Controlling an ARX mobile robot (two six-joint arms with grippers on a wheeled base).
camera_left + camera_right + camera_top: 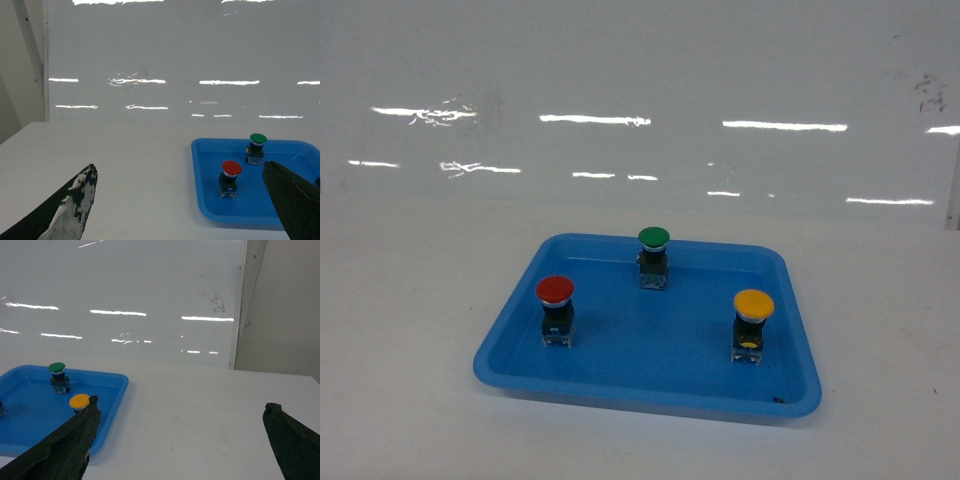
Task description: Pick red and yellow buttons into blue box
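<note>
Buttons counted: three mushroom-head switches, one each of red, yellow and green, all standing upright in one shallow blue tray (510,345).
Red button (555,291): near the tray's left wall in the head view, on a black-and-clear base.
Yellow button (754,305): near the tray's right wall, well apart from the red one, on a like base.
Green button (654,238): at the tray's far wall, between the other two and farther back.
Tray: one, with rounded corners, resting on the white tabletop (410,300) before a glossy white wall (640,80).
Blue box: no deep crate shows in any of the three views.
Left gripper (190,210): one, jaws spread wide with nothing between them, hanging over bare tabletop; the red button stands ahead and right of its middle, just left of the right finger (295,200), untouched.
Right gripper (180,445): one, jaws likewise wide apart and holding nothing; the yellow button sits ahead to the left, its cap just showing above the tip of the left finger (65,445), but the two do not touch.
Grippers in head view: neither appears.
</note>
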